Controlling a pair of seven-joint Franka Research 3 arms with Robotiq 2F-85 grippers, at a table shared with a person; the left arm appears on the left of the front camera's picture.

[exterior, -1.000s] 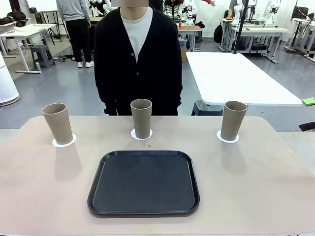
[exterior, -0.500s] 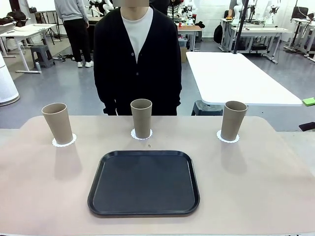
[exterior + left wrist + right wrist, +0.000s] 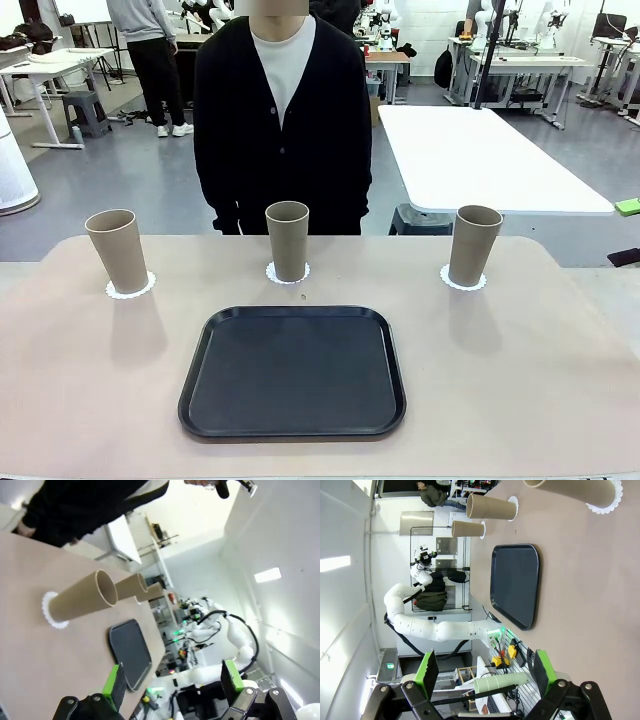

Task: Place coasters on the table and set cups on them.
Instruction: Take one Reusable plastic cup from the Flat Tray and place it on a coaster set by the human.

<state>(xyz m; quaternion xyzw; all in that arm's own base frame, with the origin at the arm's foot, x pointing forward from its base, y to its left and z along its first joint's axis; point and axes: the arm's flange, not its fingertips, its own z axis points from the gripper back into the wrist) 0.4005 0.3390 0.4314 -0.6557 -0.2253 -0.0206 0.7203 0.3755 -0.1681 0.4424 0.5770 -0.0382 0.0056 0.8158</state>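
Three tan cups stand upright on the beige table [image 3: 530, 380], each on a white scalloped coaster: the left cup [image 3: 118, 250] on a coaster [image 3: 130, 290], the middle cup [image 3: 287, 240] on a coaster [image 3: 287, 275], the right cup [image 3: 473, 245] on a coaster [image 3: 463, 281]. My left gripper [image 3: 171, 680] is open in the air, well back from the nearest cup [image 3: 82, 600] and its coaster [image 3: 49, 614]. My right gripper [image 3: 485, 667] is open too, holding nothing, far from the closest cup [image 3: 575, 490] and its coaster [image 3: 611, 500].
A black rounded tray [image 3: 292, 372] lies bare at the table's near middle. A person in a black cardigan [image 3: 282, 120] stands at the far edge behind the middle cup. A white table [image 3: 470, 160] stands beyond at the right.
The person has shifted slightly where they stand. Cups, coasters and tray have not moved.
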